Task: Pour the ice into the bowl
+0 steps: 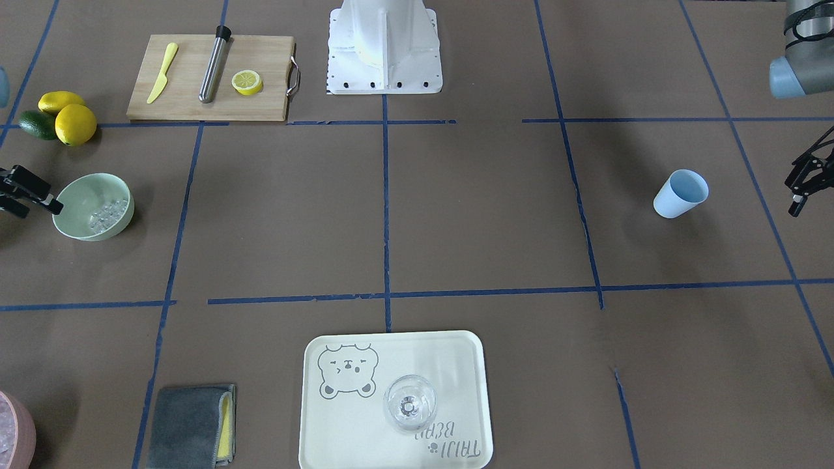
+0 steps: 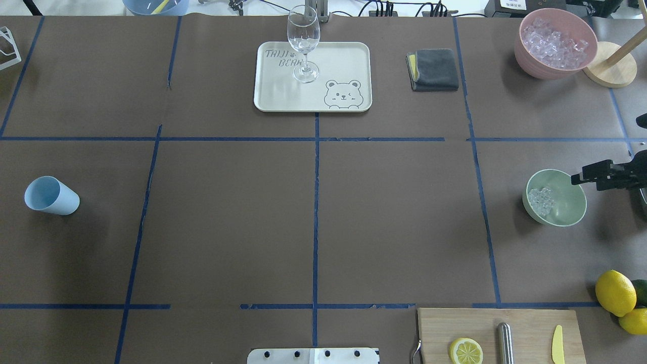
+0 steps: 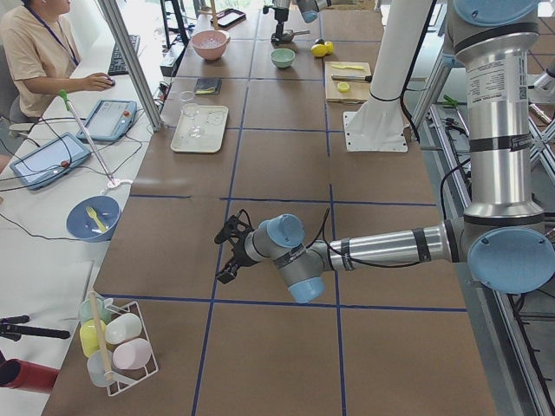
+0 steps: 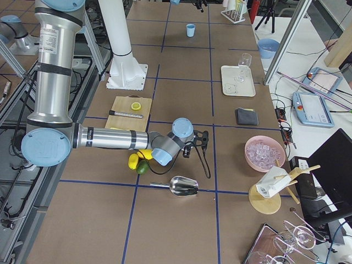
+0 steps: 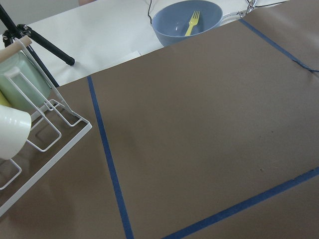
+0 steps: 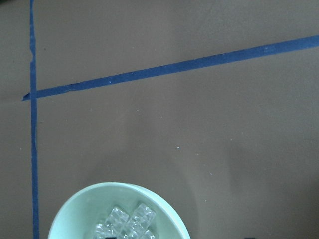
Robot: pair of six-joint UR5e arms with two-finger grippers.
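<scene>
Some ice is sitting in the bowl, so my right gripper, parted and empty, is needing only to be retreating.

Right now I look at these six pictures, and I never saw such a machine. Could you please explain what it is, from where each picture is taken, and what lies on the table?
It is a robot with two arms at a brown table, each ending in a two-finger gripper. Two pictures look down on the table, one from behind the robot, one facing it; two look along it from its ends; two come from cameras on the wrists. The right gripper hangs open close by the mint-green bowl, which holds small clear ice cubes. The left gripper is open over bare table, apart from a light blue cup. Neither holds anything. Also there: a tray with a glass, a cutting board, lemons and a pink tub.
</scene>
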